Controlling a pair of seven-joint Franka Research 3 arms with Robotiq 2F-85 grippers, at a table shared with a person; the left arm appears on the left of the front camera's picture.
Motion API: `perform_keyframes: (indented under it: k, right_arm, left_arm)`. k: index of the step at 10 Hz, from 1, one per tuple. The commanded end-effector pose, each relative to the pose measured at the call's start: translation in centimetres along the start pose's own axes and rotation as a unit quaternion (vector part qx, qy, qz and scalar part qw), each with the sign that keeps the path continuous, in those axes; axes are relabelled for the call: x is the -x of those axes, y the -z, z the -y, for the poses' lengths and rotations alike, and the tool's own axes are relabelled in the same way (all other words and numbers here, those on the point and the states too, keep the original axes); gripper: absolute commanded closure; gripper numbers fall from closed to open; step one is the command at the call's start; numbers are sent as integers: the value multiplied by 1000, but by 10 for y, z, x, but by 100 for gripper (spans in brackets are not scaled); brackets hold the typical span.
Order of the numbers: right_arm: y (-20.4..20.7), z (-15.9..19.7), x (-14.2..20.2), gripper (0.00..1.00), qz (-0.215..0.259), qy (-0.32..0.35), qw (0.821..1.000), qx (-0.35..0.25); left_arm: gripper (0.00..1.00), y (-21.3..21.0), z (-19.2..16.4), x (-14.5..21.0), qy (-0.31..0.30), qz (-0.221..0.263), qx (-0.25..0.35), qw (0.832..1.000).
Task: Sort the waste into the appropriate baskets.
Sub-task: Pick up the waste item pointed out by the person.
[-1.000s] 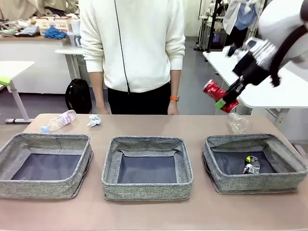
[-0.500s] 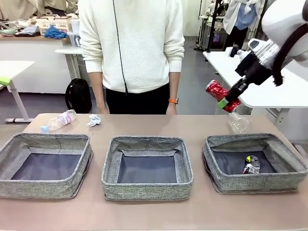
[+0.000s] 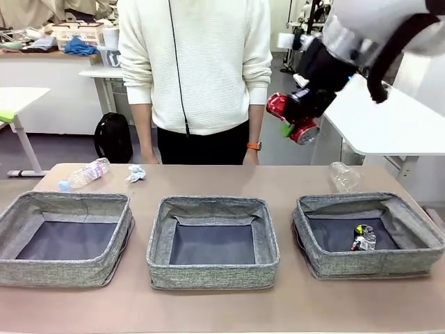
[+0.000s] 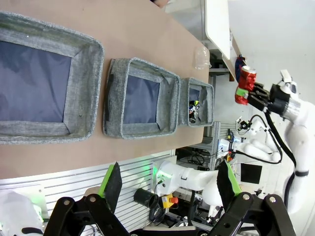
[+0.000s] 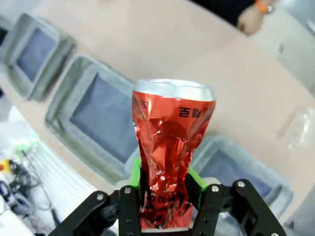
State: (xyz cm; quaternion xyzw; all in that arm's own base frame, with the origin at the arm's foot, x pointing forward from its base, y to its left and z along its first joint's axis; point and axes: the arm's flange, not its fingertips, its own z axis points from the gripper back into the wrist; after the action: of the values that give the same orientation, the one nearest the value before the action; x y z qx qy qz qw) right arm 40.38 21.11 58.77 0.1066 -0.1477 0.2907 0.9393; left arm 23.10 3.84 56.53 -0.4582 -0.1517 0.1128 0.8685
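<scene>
High above the table's far edge, my right gripper [image 3: 292,126] is shut on a crushed red drink can [image 3: 290,115], between the middle basket [image 3: 212,275] and the right basket [image 3: 361,266]. The wrist view has the can [image 5: 170,142] upright between the green pads [image 5: 196,179]. A silver-black wrapper [image 3: 361,238] lies inside the right basket. The left basket [image 3: 62,273] holds nothing. A clear bottle [image 3: 85,174] and a white paper wad [image 3: 135,174] lie behind the left basket, another clear bottle [image 3: 344,176] behind the right one. My left gripper [image 4: 170,183] stands open off the table's near side.
A person in a white sweater stands at the far edge, one hand [image 3: 250,154] hanging behind the middle basket. A white side table [image 3: 396,125] stands at the back right. Bare tabletop [image 3: 222,184] runs in front of the baskets.
My right arm has swung left and upward with the red can, from above the right basket's far side toward the middle. Nothing on the table has moved.
</scene>
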Motion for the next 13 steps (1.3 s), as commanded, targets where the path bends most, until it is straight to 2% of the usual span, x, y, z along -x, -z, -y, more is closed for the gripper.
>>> perform_keyframes:
  k: [1, 3, 4, 6, 7, 10, 11, 12, 13]
  right_arm:
    - [-7, -51, -15, 66, -57, 24, 998, 17]
    - [-41, -103, -28, 66, -48, 30, 998, 27]
    - [-62, -126, -33, 66, -35, -2, 999, 36]
    - [-100, -178, -36, 66, 16, -103, 995, 1]
    - [-116, -199, -46, 66, 16, -123, 992, -12]
    - [-136, -221, -77, 66, -3, -104, 994, -36]
    - [-136, -220, -78, 66, -6, -100, 994, -42]
    - [-131, -222, -59, 66, 14, -116, 993, -30]
    - [-131, -222, -59, 66, 14, -116, 993, -30]
  left_arm:
    - [0, 0, 0, -1, 8, 1, 10, 1000]
    - [0, 0, 0, -1, 8, 1, 10, 1000]
    - [0, 0, 0, -1, 8, 1, 10, 1000]
    - [0, 0, 0, -1, 8, 1, 10, 1000]
    - [0, 0, 0, -1, 8, 1, 10, 1000]
    - [0, 0, 0, -1, 8, 1, 10, 1000]
    - [0, 0, 0, -1, 8, 1, 10, 1000]
    - [0, 0, 0, -1, 8, 1, 10, 1000]
    - [0, 0, 0, -1, 8, 1, 10, 1000]
